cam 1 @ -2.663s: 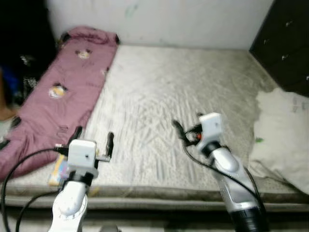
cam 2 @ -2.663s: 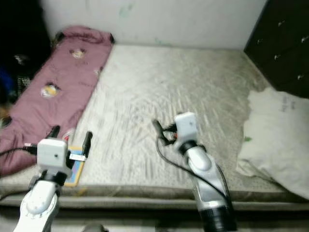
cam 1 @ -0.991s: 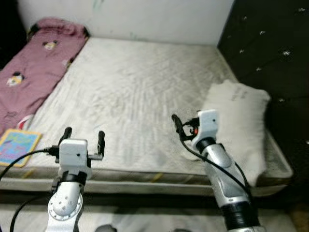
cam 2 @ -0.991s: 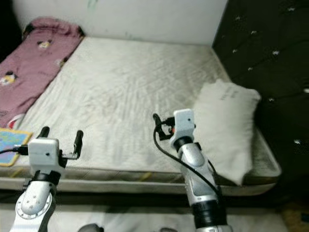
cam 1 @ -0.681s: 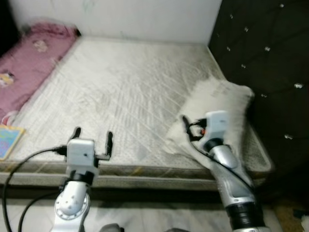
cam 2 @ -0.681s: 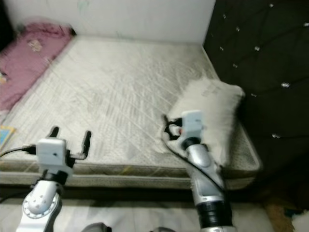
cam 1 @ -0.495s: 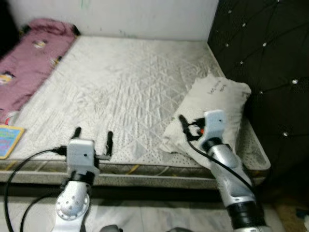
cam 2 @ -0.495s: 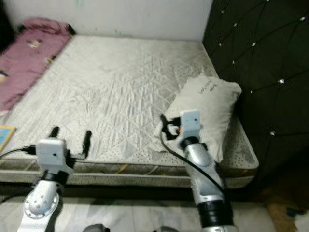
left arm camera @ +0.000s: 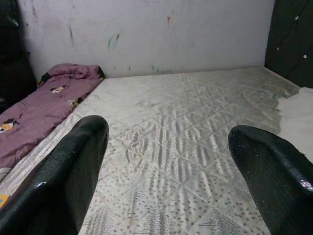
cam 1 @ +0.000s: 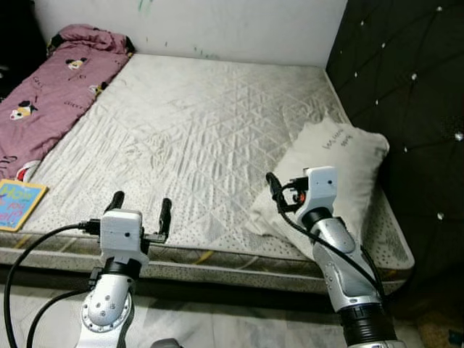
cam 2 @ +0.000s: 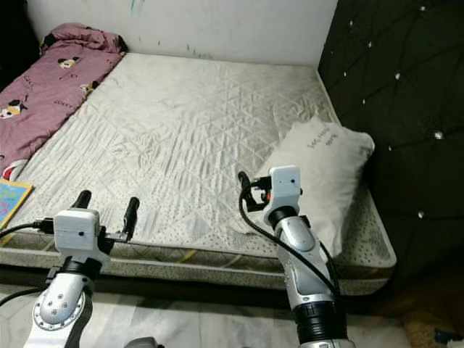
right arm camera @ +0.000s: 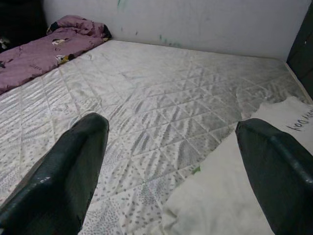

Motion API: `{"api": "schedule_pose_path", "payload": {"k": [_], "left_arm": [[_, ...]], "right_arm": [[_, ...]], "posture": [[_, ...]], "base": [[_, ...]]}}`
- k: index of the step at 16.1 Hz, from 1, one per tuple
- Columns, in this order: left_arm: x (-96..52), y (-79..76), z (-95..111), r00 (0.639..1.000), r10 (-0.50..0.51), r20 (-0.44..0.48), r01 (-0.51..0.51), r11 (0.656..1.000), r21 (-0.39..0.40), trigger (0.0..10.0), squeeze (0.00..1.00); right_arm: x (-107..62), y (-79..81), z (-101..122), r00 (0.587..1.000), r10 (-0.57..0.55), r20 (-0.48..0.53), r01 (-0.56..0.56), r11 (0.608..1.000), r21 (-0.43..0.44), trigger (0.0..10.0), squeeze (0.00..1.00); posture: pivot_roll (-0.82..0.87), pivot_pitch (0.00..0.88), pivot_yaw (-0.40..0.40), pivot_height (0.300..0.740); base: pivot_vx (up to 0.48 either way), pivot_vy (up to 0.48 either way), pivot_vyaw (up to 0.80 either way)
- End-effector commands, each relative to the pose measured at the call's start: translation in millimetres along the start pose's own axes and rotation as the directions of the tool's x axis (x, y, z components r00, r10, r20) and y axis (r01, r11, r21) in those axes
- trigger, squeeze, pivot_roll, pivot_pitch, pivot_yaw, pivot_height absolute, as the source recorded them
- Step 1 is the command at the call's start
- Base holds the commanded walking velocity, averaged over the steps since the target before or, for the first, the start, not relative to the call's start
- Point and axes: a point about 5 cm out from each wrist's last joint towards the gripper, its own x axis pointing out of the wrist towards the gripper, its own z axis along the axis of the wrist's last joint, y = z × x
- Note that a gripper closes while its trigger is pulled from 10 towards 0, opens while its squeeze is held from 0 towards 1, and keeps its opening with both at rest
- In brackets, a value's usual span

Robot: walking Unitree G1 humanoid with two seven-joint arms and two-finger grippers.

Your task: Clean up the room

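Pillow (cam 1: 341, 170) lies lower right on the mattress (cam 1: 196, 123), partly hidden behind the spread-fingered right gripper (cam 1: 284, 190); left gripper (cam 1: 140, 208) also gapes empty.

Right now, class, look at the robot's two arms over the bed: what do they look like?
Both arms are silver metal tubes with rounded joints. Each carries a white boxy camera housing at the wrist and a loose black cable. The left end effector and the right end effector each have two long, glossy black fingers. The right wrist shows a small red-orange mark.
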Motion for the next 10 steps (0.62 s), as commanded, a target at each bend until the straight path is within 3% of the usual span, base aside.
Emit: {"api": "schedule_pose_path", "payload": {"k": [1, 5, 7, 10], "left_arm": [[-0.1, -0.6, 2.8, 1.0, -0.013, 0.013, 0.013, 1.0, -0.002, 10.0, 0.0], [0.1, -1.7, 1.0, 1.0, -0.018, 0.001, 0.018, 1.0, 0.002, 10.0, 0.0], [1.0, -2.5, -1.1, 1.0, -0.011, -0.016, 0.011, 1.0, 0.015, 10.0, 0.0], [1.7, -0.7, -2.1, 1.0, 0.013, -0.028, -0.013, 1.0, 0.004, 10.0, 0.0]], "right_arm": [[0.7, -1.5, 5.1, 1.0, -0.001, 0.021, 0.001, 1.0, -0.003, 10.0, 0.0], [1.7, 1.6, 6.7, 0.999, 0.022, 0.035, -0.021, 0.998, -0.054, 10.0, 0.0], [3.4, 2.2, 11.8, 0.996, 0.046, 0.079, -0.035, 0.99, -0.139, 10.0, 0.0], [3.6, -1.4, 10.0, 0.998, 0.016, 0.064, -0.009, 0.994, -0.109, 10.0, 0.0]], "posture": [[-0.04, 0.0, -0.045, 0.74], [-0.04, 0.0, -0.045, 0.74], [-0.04, 0.0, -0.047, 0.74], [-0.04, 0.0, -0.046, 0.74]], "base": [[0.255, 0.0, 0.0], [0.202, 0.0, 0.0], [0.0, 0.0, 0.0], [0.0, 0.0, 0.0]]}}
